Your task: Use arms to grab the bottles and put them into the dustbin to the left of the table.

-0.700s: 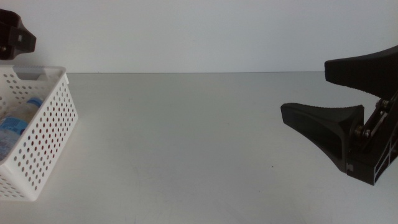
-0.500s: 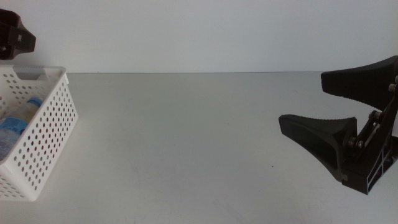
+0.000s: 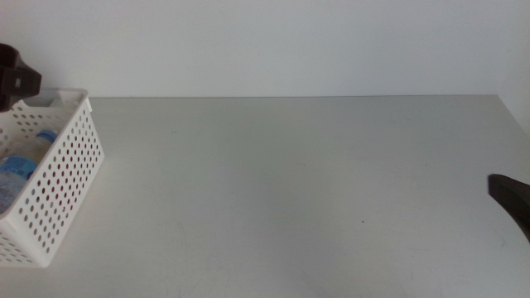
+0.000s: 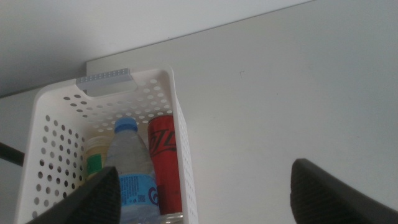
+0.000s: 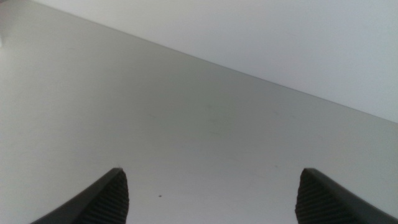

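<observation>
All three bottles lie inside the dustbin (image 4: 180, 134) at the tabletop's (image 3: 290, 182) left end. The left claw (image 4: 205, 193), spread and empty, hangs directly above it; the right claw (image 5: 211, 193), also spread, sits far right.

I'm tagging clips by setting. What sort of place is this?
Probably a lab test bench: a bare pale table against a blank wall, a white dustbin holding bottles, the left gripper above it.

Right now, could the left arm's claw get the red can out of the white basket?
Probably yes. The left gripper hangs open above the dustbin, whose top is open. The red can lies inside with its upper side bare, but the water bottle sits tight beside it, so squeezing in a jaw could be fiddly.
</observation>
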You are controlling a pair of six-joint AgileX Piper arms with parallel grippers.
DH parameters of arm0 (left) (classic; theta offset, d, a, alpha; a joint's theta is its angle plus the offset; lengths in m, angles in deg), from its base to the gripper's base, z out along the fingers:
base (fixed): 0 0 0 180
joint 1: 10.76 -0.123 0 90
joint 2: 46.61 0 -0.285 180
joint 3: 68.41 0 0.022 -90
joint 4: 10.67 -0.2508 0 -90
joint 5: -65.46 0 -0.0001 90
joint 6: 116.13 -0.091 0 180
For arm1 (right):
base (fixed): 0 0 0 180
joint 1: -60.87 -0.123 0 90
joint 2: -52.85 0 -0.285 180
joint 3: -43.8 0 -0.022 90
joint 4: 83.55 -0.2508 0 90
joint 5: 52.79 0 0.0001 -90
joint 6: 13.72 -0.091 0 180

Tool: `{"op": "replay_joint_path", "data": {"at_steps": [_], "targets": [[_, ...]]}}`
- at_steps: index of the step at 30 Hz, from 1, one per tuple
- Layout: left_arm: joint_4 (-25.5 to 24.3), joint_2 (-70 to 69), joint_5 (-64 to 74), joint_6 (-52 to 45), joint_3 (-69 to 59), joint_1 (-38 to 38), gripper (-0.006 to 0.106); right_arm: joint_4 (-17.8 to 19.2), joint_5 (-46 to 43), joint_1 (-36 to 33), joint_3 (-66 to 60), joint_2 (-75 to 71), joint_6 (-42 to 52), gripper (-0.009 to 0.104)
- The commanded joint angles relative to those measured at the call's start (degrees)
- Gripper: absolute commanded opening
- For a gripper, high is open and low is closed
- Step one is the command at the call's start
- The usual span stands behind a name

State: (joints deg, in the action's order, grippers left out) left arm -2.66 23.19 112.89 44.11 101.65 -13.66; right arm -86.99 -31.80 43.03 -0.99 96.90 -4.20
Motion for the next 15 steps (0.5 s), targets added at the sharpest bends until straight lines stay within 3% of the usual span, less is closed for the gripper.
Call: {"op": "replay_joint_path", "data": {"at_steps": [1, 8, 15], "targets": [[0.6, -4.1, -6.0, 0.3, -1.9, 0.2, 0.094, 0.6, -4.2, 3.6, -1.7, -5.6, 0.5, 0.087], [0.6, -20.0, -14.6, 0.3, -18.3, 0.2, 0.094, 0.8, -3.9, 10.8, -12.4, -25.9, 0.5, 0.087], [0.4, -41.3, -15.2, 0.3, -35.4, 0.2, 0.094, 0.5, -3.9, 17.1, -16.9, -31.5, 0.5, 0.087]]}}
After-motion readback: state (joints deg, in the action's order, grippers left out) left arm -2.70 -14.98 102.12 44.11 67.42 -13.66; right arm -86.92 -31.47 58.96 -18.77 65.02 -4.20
